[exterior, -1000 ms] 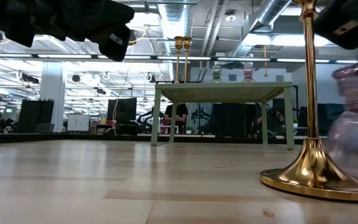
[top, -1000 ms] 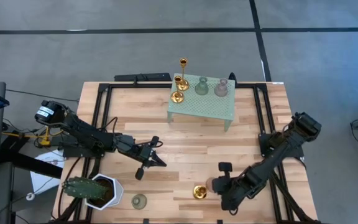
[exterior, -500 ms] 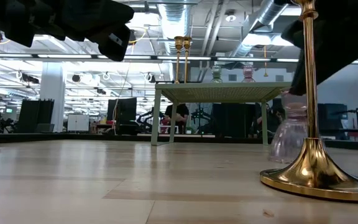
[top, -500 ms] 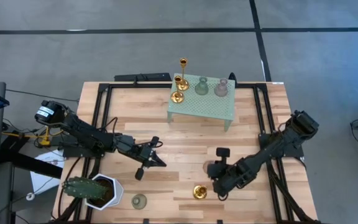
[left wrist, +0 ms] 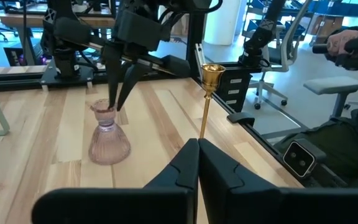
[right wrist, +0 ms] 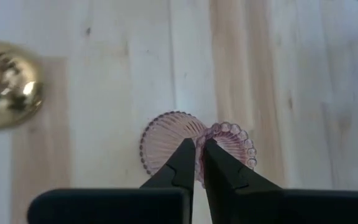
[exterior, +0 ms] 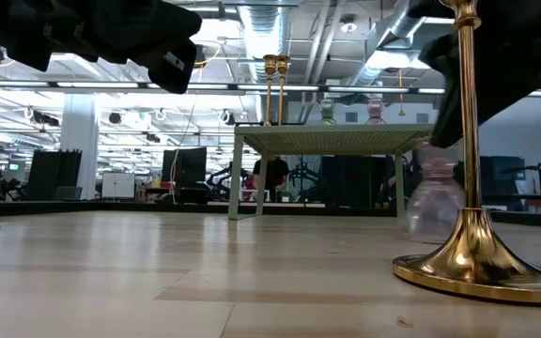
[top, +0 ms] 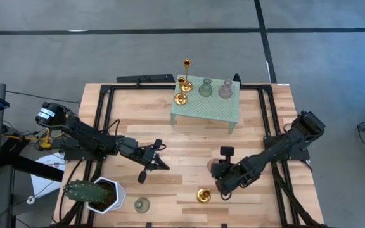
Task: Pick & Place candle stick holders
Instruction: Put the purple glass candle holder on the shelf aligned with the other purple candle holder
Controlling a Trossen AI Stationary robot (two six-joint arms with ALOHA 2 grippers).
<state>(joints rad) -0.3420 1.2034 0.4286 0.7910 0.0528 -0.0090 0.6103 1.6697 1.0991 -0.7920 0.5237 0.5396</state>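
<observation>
My right gripper (top: 215, 170) is shut on a pinkish bell-shaped holder (right wrist: 166, 142), which also shows in the left wrist view (left wrist: 109, 135) and the low view (exterior: 435, 202). A tall thin-stemmed gold holder (top: 203, 195) stands on its round foot (exterior: 482, 270) just nearer the near edge. A pale green holder (top: 142, 204) stands by the near edge. My left gripper (top: 161, 164) is shut and empty over the table's middle left. Two gold holders, a green one (top: 205, 87) and a pinkish one (top: 225, 90) stand on the mint stand (top: 206, 109). My right gripper pinches the pinkish holder's scalloped top rim (right wrist: 205, 138) between its two fingers, one finger over the mouth and one outside. The fingers (left wrist: 113, 87) come from above, pointing down. The holder hangs slightly tilted below them; whether its base touches the table I cannot tell.
A white pot with a cactus (top: 97, 193) stands at the near left corner. The mint perforated stand takes the far middle of the table. Bare wood (top: 189, 142) lies between the stand and the grippers.
My right gripper has gone with the pinkish holder from beside the gold holder toward the table's far edge and a little left. The gold holder has stayed in place.
</observation>
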